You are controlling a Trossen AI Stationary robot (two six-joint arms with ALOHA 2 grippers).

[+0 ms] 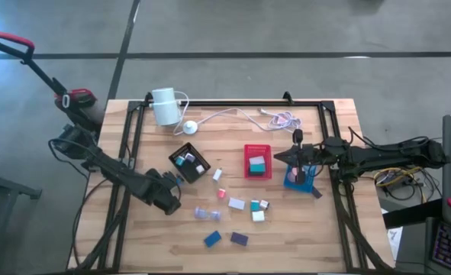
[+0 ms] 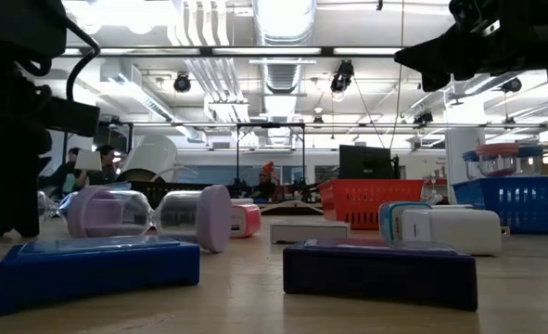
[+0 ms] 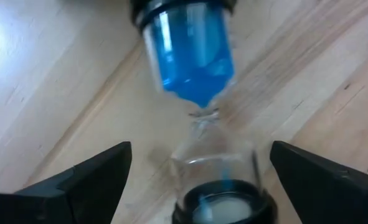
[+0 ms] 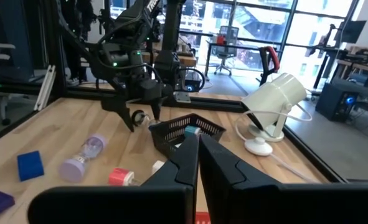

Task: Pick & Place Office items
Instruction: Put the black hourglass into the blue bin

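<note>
My left gripper [image 3: 199,186] [image 1: 177,184] is open, just near of the black tray [image 1: 189,162]. Its fingers stand on either side of a blue-sand hourglass [image 3: 196,81] with black caps and do not touch it; the hourglass appears to lie on the wood. My right gripper [image 4: 196,155] [image 1: 278,156] is shut on nothing and hovers by the red tray's [image 1: 258,162] right edge. Loose pieces lie on the table's near half: a purple hourglass [image 1: 204,214] [image 2: 153,213], a blue block [image 1: 213,239] [image 2: 97,269], a purple block [image 1: 239,239] [image 2: 380,269], and white and teal blocks [image 1: 257,206].
The black tray holds teal and white pieces, and the red tray a teal one. A blue tray [image 1: 299,179] sits under the right arm. A white cylinder [image 1: 165,105] with its cable [image 1: 233,114] lies at the far edge. Black rails [image 1: 130,145] run along the table's sides.
</note>
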